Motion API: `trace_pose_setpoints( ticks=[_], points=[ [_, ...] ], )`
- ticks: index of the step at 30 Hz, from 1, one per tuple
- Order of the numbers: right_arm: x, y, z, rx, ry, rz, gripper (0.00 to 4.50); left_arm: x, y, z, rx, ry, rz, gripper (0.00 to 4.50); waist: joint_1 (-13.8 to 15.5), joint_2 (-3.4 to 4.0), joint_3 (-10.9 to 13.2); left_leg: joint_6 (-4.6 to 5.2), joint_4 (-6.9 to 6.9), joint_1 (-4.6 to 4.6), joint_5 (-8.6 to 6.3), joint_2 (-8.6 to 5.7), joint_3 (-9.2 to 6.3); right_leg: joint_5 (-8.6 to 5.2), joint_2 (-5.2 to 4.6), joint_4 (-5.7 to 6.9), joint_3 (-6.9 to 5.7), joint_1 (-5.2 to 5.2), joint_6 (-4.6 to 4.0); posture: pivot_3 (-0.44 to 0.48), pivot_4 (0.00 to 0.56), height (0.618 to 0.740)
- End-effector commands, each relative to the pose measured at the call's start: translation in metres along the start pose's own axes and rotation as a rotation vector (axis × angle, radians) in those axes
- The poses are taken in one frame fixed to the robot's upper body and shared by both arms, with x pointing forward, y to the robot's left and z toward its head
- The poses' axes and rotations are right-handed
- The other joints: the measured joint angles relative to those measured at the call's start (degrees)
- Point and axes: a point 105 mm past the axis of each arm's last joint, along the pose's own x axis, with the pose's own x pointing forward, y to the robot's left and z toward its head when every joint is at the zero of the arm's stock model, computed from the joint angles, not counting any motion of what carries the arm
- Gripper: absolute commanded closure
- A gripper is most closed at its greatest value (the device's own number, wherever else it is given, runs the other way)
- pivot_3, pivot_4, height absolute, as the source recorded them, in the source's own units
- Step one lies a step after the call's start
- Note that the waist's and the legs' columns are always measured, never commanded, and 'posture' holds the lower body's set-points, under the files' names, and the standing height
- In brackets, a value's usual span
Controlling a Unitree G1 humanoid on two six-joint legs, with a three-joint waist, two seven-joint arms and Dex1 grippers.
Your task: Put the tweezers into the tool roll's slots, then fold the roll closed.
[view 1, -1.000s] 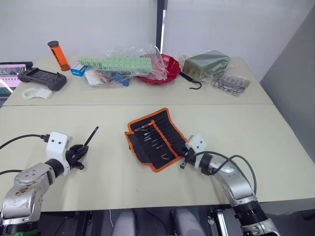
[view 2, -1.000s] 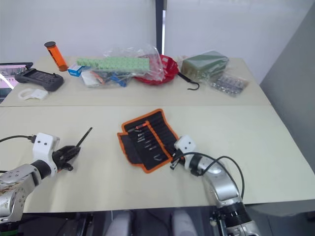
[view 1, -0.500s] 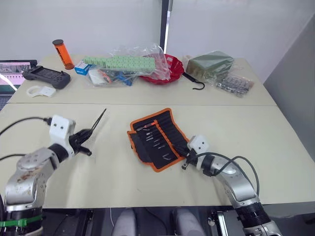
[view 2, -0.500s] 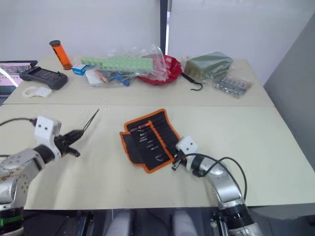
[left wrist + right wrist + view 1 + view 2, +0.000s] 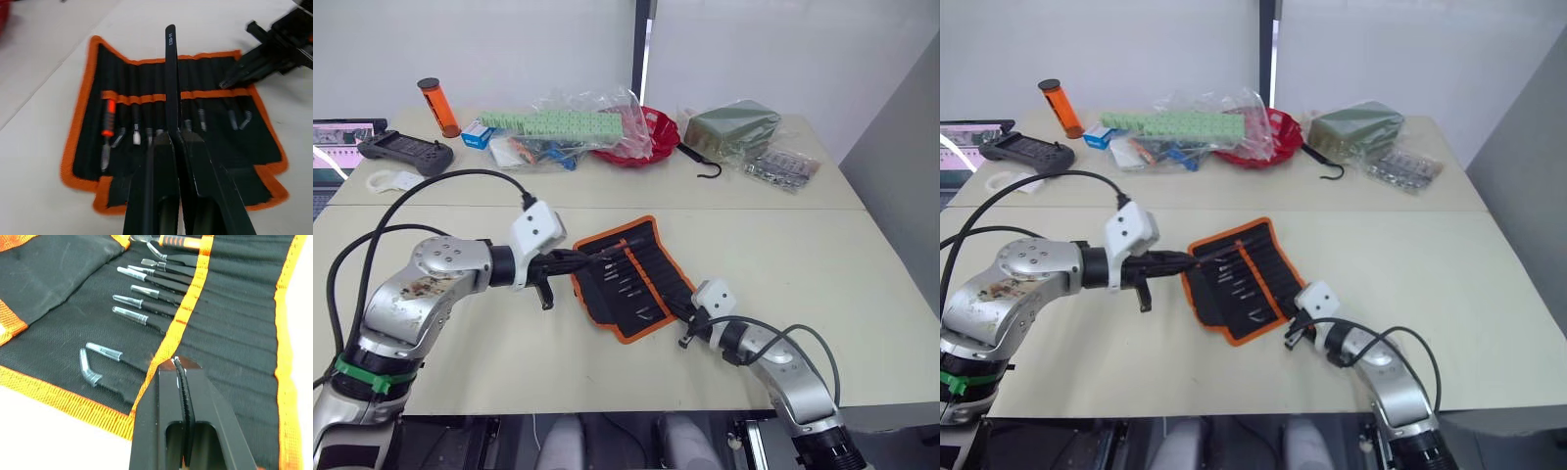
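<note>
The left gripper is clamped on a black tweezer, which is held by its lower end and juts forward over the open roll. In the left wrist view the tweezer lies across the orange band of the slots, with its free end near the roll's far orange edge. From the head camera, the left gripper is seen at the roll's left edge, well above the table.

The right gripper is pressed closed with nothing seen between its fingers. Its tip rests at the orange band running across the roll, close to the roll's near right corner. Several tweezers are already tucked in the slots beside it, with their silver tips left showing on the black flap; a bent-tipped one lies closest to the orange border. A tool with an orange handle is seated at the row's other end.

The roll lies flat and unfolded mid-table. Well behind it, a red tray, a black hook, bagged parts and an orange tube are set along the far edge.
</note>
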Motion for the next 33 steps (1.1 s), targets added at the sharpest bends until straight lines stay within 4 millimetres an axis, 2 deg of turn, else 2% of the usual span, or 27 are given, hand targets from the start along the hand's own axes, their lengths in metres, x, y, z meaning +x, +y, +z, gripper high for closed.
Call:
trace_pose_setpoints(
  ticks=[1,7,14,27,33],
  points=[
    [-0.002,0.006,-0.014,0.026,0.069,-0.003,4.50,0.004,-0.002,0.002,0.048,0.061,-0.049,4.47,-0.06,0.01,0.01,0.00,0.00,0.00,0.00,0.00,0.00,-0.01,0.01,0.00,0.00,0.00,0.02,0.000,0.150,0.740],
    [-0.003,0.008,-0.017,0.028,0.092,-0.011,4.50,0.017,-0.005,-0.010,0.074,0.170,-0.088,4.47,0.04,0.03,0.02,0.00,0.03,-0.03,0.00,0.00,0.00,-0.07,0.03,0.00,0.02,-0.01,0.13,0.000,0.150,0.740],
    [-0.004,0.010,-0.019,0.031,0.102,-0.015,4.50,0.030,-0.019,-0.021,0.052,0.226,-0.108,4.47,0.14,0.03,0.02,0.00,0.07,-0.07,0.00,0.00,-0.01,-0.09,0.03,0.01,0.02,-0.01,0.15,0.000,0.150,0.740],
    [-0.003,0.011,-0.021,0.027,0.107,-0.007,4.50,0.034,-0.027,-0.029,0.065,0.285,-0.094,4.47,0.15,0.03,0.02,0.01,0.10,-0.07,0.00,0.00,-0.01,-0.08,0.03,0.02,0.02,-0.01,0.15,0.000,0.150,0.740],
    [-0.004,0.010,-0.021,0.027,0.109,-0.008,4.50,0.041,-0.029,-0.026,0.060,0.268,-0.091,4.47,0.15,0.03,0.02,0.01,0.10,-0.06,0.00,0.00,-0.01,-0.08,0.03,0.02,0.02,-0.01,0.15,0.000,0.150,0.740]
  ],
)
